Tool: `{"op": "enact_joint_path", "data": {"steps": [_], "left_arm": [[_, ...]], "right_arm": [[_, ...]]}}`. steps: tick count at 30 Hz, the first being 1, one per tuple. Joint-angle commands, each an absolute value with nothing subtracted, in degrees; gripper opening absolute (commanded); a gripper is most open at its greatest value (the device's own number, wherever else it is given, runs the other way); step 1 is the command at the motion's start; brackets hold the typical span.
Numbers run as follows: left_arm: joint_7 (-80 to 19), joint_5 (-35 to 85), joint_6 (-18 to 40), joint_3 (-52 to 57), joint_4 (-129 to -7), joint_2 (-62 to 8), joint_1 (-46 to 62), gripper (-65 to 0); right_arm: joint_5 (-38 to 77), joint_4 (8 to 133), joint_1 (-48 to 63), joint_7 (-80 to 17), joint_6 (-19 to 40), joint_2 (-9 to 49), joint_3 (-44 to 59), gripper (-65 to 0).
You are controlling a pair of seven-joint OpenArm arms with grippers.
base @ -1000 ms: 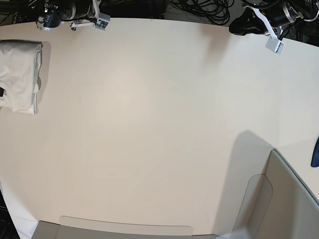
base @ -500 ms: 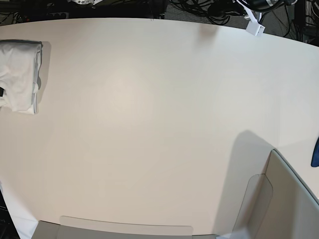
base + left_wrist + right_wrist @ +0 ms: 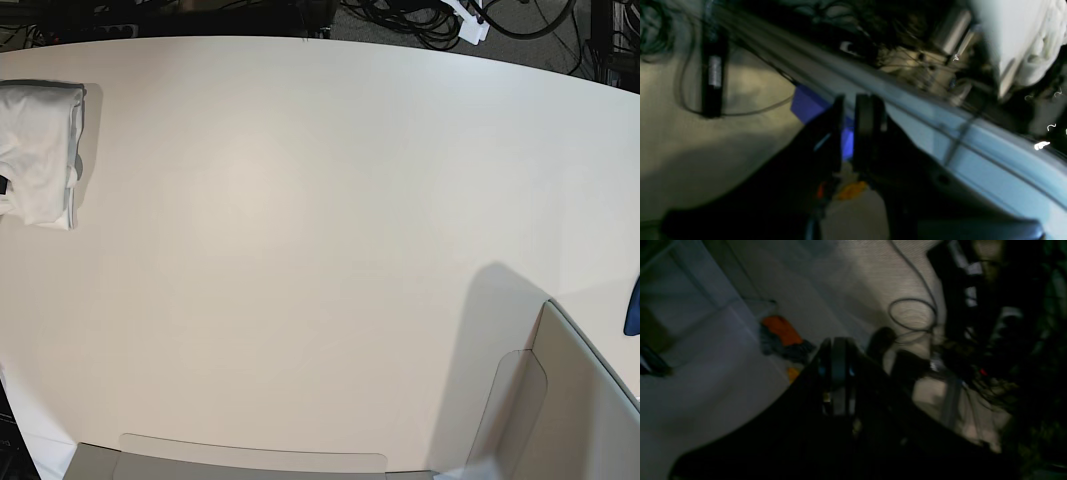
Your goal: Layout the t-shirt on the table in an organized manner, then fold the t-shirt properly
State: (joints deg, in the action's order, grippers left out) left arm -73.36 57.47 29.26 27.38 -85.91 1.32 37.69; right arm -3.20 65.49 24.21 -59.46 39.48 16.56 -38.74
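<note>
White cotton, the t-shirt (image 3: 38,150) is lying folded at the far left edge of the table (image 3: 320,250). Off the tabletop, the left gripper (image 3: 848,130) is showing a narrow gap, holding nothing, while the right gripper (image 3: 836,373) is sitting pressed together, empty.
</note>
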Motion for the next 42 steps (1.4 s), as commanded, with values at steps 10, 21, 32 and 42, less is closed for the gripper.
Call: {"op": "enact_joint_path", "data": {"steps": [10,21,32,42], "left_arm": [[-53.93,46.90,29.49,27.47,-61.14,0.31,29.41,-60.6],[-26.68,20.18,29.41,25.19,-36.79,-0.31,18.24,-60.6],[-2.95,6.73,12.53,-1.01,-18.33,-4.18,10.77,-60.4],[-0.92,6.73,1.98,-6.90,-15.16,-4.70,5.49,-60.1]], "right_arm": [[0.40,43.47,19.03,-43.21,32.22,9.71,-32.84,-65.0],[3.56,14.02,8.75,-15.87,15.25,1.71,-10.68,-65.0],[3.65,9.36,2.07,-9.89,7.60,-1.98,-7.69,-65.0],[3.65,9.27,1.10,-2.86,1.80,-3.21,-7.69,-65.0]]}}
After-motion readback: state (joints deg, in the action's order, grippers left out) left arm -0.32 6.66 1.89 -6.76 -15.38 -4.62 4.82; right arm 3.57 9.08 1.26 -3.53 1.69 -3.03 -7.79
